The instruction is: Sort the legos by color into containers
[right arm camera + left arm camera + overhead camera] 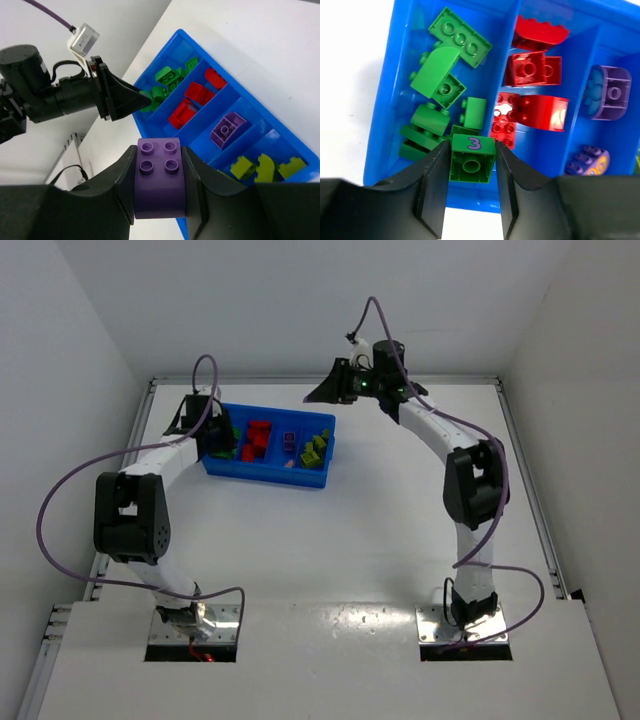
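Observation:
The blue tray (262, 473) lies at the back left of the table. Its compartments hold, from left to right, green bricks (445, 70), red bricks (535, 70), purple bricks (607, 92) and yellow-green bricks (265, 167). My left gripper (471, 165) is shut on a green brick marked "3" (472, 157), held over the near end of the green compartment. My right gripper (159, 185) is shut on a purple rounded brick (159, 180), held in the air beyond the tray's far right corner (328, 390).
The left arm (160, 455) reaches along the table's left side to the tray's left end (212, 435). The right arm (440, 430) arches over the back right. White walls close the table at the back and sides.

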Controlling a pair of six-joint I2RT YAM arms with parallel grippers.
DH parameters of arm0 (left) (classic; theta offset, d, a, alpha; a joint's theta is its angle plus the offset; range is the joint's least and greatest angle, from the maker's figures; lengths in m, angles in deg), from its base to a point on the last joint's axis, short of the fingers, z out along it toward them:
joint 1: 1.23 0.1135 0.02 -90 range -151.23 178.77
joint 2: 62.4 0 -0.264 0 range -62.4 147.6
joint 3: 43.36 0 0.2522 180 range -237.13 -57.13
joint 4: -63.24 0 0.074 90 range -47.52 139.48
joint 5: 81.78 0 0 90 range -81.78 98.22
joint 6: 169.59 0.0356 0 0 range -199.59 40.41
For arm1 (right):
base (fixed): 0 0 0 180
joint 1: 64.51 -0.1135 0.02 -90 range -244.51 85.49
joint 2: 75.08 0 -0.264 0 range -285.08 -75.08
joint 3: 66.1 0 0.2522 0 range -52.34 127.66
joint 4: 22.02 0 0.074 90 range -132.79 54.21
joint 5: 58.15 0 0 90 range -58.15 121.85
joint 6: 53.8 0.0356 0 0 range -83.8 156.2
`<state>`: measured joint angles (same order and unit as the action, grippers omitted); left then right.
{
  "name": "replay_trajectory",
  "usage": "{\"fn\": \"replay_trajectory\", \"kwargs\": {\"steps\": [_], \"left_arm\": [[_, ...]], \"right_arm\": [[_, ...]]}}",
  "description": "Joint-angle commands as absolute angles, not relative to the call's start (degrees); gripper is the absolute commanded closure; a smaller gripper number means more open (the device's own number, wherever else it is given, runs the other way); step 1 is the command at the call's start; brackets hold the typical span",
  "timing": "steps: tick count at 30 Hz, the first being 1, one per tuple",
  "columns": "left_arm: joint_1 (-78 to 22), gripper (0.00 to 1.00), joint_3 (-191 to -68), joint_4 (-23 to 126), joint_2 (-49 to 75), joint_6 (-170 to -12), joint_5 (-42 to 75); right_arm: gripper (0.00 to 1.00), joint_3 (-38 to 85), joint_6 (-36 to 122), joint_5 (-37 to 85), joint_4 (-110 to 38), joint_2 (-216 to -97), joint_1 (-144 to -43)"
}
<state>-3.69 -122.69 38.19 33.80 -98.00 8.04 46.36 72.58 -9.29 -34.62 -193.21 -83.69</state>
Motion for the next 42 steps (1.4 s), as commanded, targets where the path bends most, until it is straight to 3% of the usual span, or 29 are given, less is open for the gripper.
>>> {"fn": "replay_trajectory", "kwargs": {"steps": [1, 6, 7, 8, 11, 19, 23, 24, 26, 27, 30, 39, 41, 42], "left_arm": [[-2.46, 0.52, -126.03, 38.58, 34.02, -99.62, 7.97], [-0.79, 0.49, -126.56, 38.58, 35.85, -99.63, 6.73], [-0.27, 0.36, -127.08, 38.58, 35.86, -99.63, 8.12], [-0.26, 0.29, -127.09, 38.58, 35.86, -99.63, 8.14], [-0.26, 0.20, -128.22, 39.19, 35.34, -99.11, 13.38], [-0.26, 0.18, -129.64, 42.71, 29.62, -98.40, 19.12], [-0.26, 0.18, -130.34, 42.19, 27.78, -96.56, 19.12], [-0.26, 0.18, -130.34, 42.19, 27.77, -95.51, 19.12], [-0.26, 0.17, -130.34, 41.66, 27.16, -94.97, 19.12], [-0.26, 0.17, -130.34, 41.66, 27.16, -94.27, 19.12], [-0.26, 0.16, -130.34, 41.66, 27.16, -94.27, 18.07], [-4.21, 0.15, -130.34, 42.19, 25.32, -92.43, 16.66], [-6.23, 0.02, -130.34, 42.19, 24.79, -92.42, 12.55], [-6.85, 0.00, -130.34, 42.19, 24.79, -92.42, 11.14]], "right_arm": [[1.00, 51.72, 69.17, -8.41, -31.30, -195.40, -86.56], [1.00, 55.41, 66.96, -7.26, -31.30, -199.97, -89.47], [1.00, 56.29, 66.44, -6.56, -31.30, -201.28, -90.25], [1.00, 56.99, 66.43, -6.55, -31.30, -201.99, -90.95], [1.00, 58.75, 62.67, -5.16, -32.70, -204.53, -92.36], [1.00, 61.83, 55.89, 1.78, -38.15, -209.20, -94.83], [0.80, 61.83, 55.36, 2.94, -38.69, -210.34, -95.53], [0.63, 61.83, 54.83, 2.94, -38.69, -210.35, -96.14], [0.51, 61.83, 54.83, 2.94, -38.69, -210.35, -96.76], [0.40, 61.83, 54.83, 2.94, -38.69, -210.35, -96.76], [0.25, 61.83, 54.83, 4.34, -38.69, -209.82, -97.29], [0.16, 55.43, 54.30, 10.31, -39.21, -198.76, -97.29], [0.14, 51.67, 53.69, 15.49, -39.82, -192.11, -95.27], [0.14, 50.07, 53.16, 17.68, -39.83, -189.54, -94.48]]}}
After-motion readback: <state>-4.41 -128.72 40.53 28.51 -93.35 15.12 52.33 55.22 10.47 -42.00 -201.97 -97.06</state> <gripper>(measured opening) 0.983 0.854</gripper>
